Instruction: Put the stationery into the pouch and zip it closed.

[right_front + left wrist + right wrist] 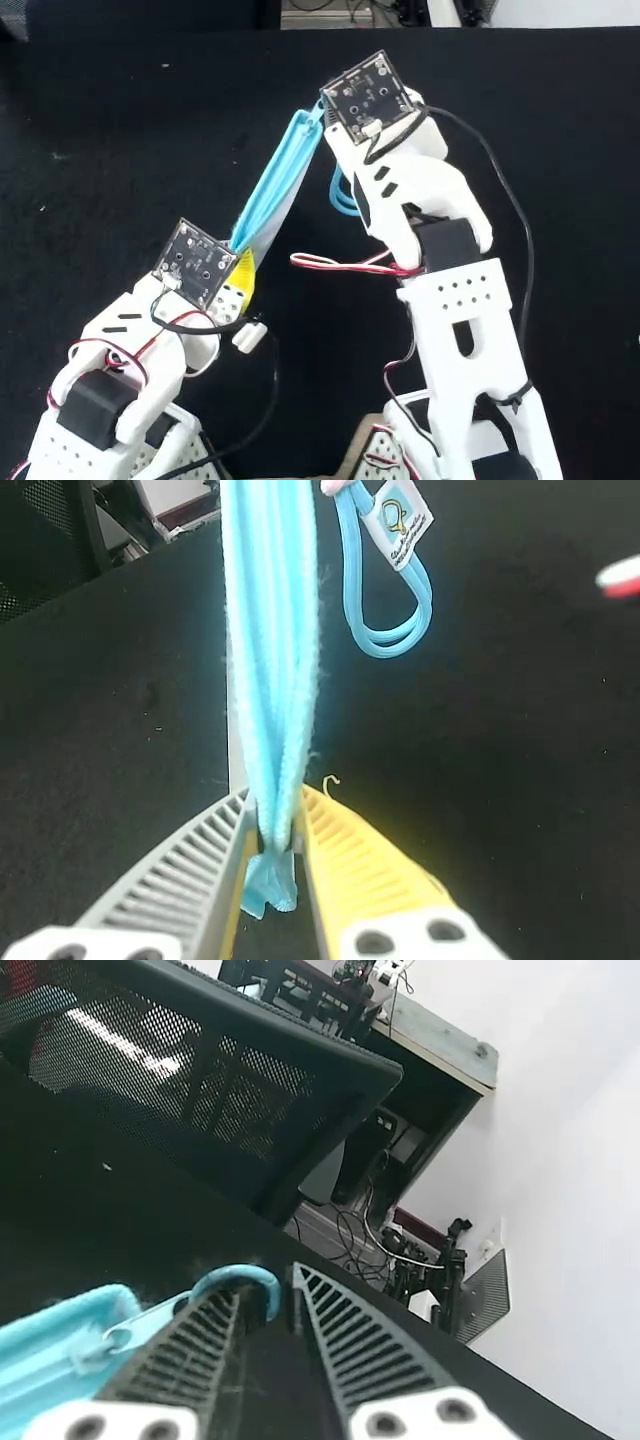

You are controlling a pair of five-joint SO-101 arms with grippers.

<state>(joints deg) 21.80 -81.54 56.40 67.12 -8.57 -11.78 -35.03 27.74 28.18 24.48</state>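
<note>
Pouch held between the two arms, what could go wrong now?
The pouch is stretched between the arms, pinched only by its thin end in the left jaws, so it might slip out. The right jaws grip beside the zipper pull, not on it, so pulling could miss it. The dangling strap may snag.

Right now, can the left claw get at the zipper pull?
Probably not. The left claw is shut on one end of the pouch; the zipper pull sits at the other end, in the right claw.
</note>
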